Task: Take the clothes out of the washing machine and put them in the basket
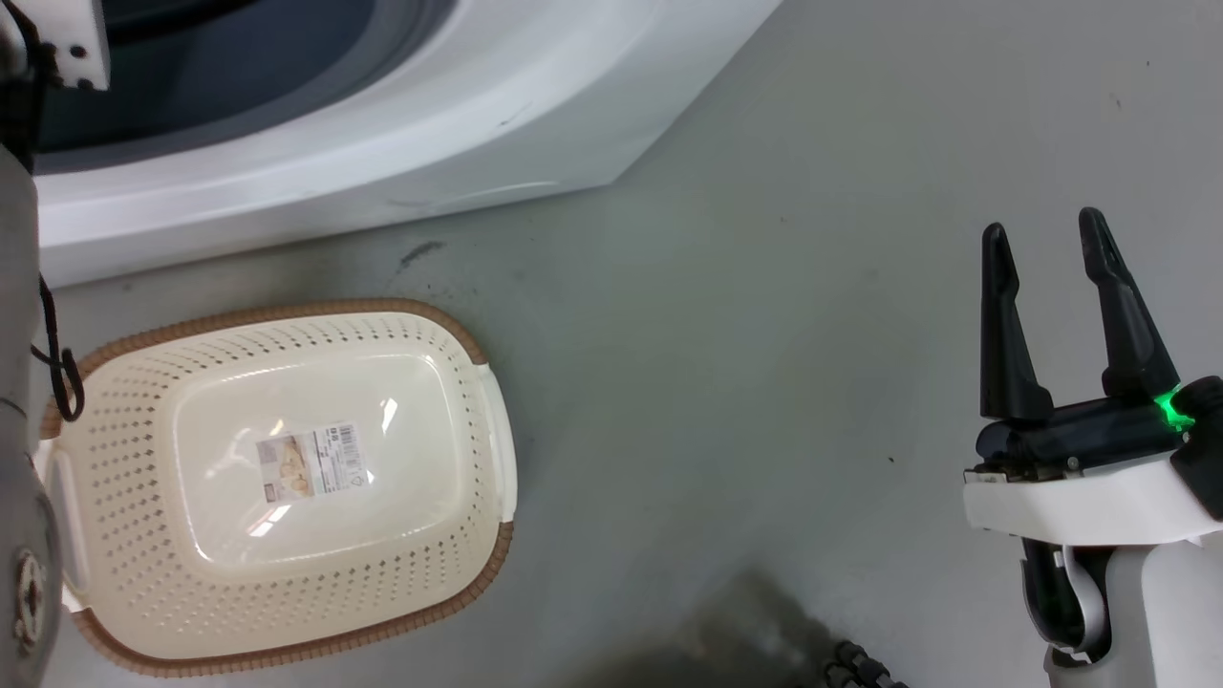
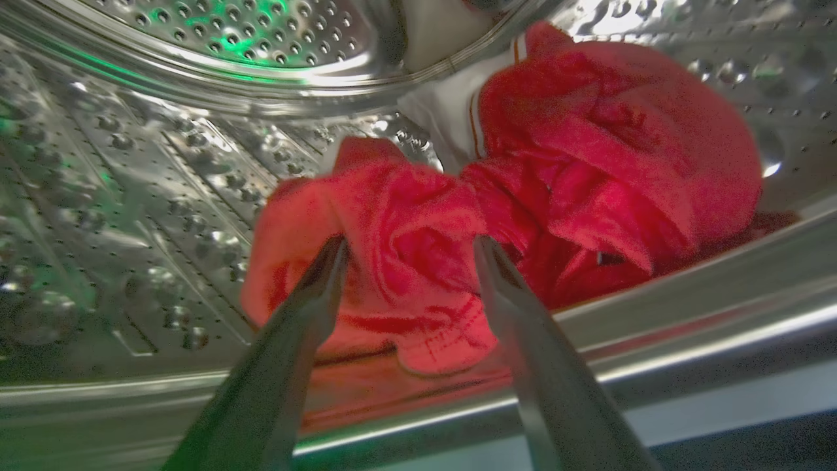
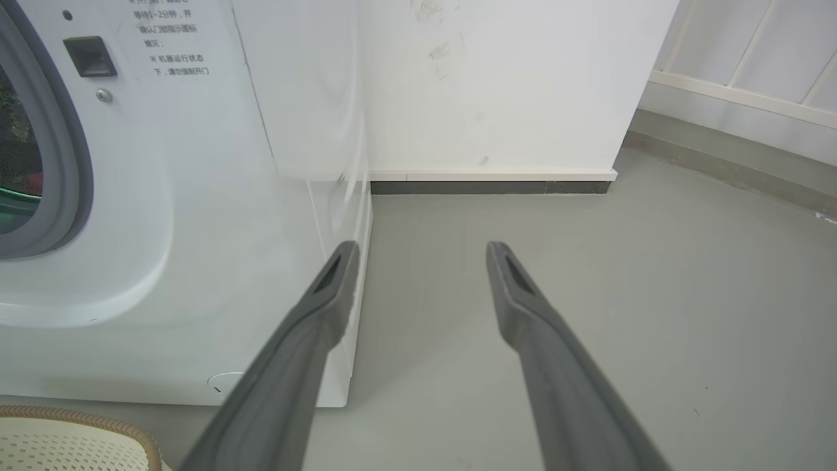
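Note:
In the left wrist view my left gripper [image 2: 409,245] is open inside the shiny perforated drum [image 2: 163,163], its fingertips on either side of a fold of the nearer red garment [image 2: 392,261]. A second red garment with white trim [image 2: 608,150] lies behind it to the right. The cream basket [image 1: 287,487] sits empty on the floor in front of the white washing machine [image 1: 382,124], a paper label on its floor. My right gripper [image 1: 1046,239] hangs open over bare floor at the right, holding nothing. The right wrist view shows the machine front [image 3: 196,196] and a basket corner [image 3: 72,438].
Grey floor [image 1: 745,382] spreads between the basket and my right gripper. A white wall [image 3: 490,85] with a dark skirting stands beyond the machine's side. My left arm's pale forearm [image 1: 19,430] runs along the head view's left edge.

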